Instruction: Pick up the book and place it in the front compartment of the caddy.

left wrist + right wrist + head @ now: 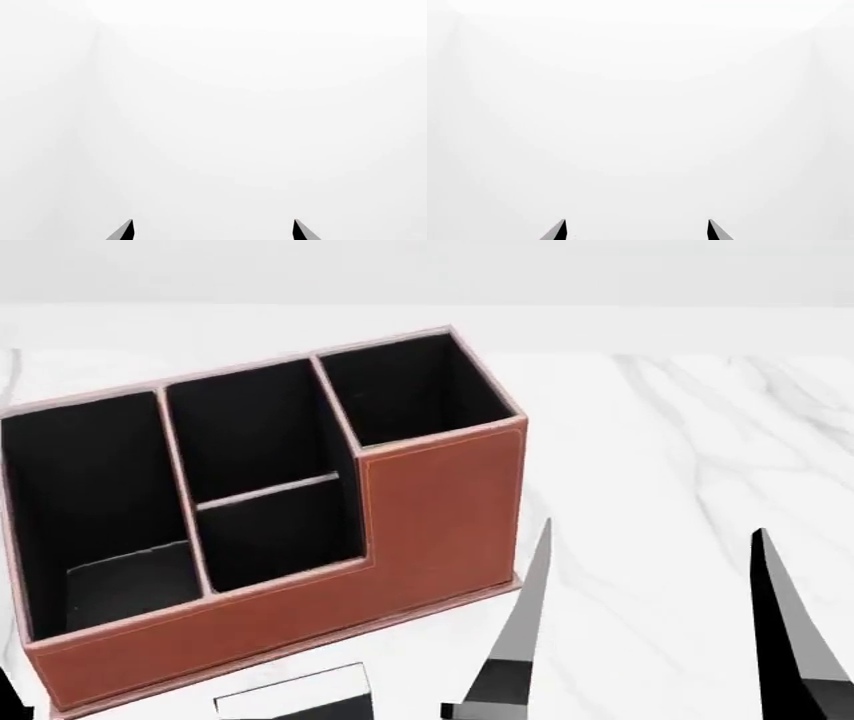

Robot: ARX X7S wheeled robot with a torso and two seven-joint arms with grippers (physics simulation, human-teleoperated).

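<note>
The reddish-brown caddy (441, 520) stands on the white marble table at centre left of the head view. Its front compartment (274, 535) is the low black-lined cell in front of a thin crosswise partition (267, 491), and nothing shows inside it. The black book (296, 699) with a white edge sits in front of the caddy, cut off by the bottom of the view. To the right of the caddy, my right gripper (653, 528) (636, 222) is open and holds nothing. The left wrist view shows my left gripper (213, 222), open, facing blank white.
The caddy also has a wide long cell (80, 490) at the left and a tall corner cell (407, 390) at the back right. The marble tabletop (667, 430) stretches right of the caddy, and a pale wall lies behind it.
</note>
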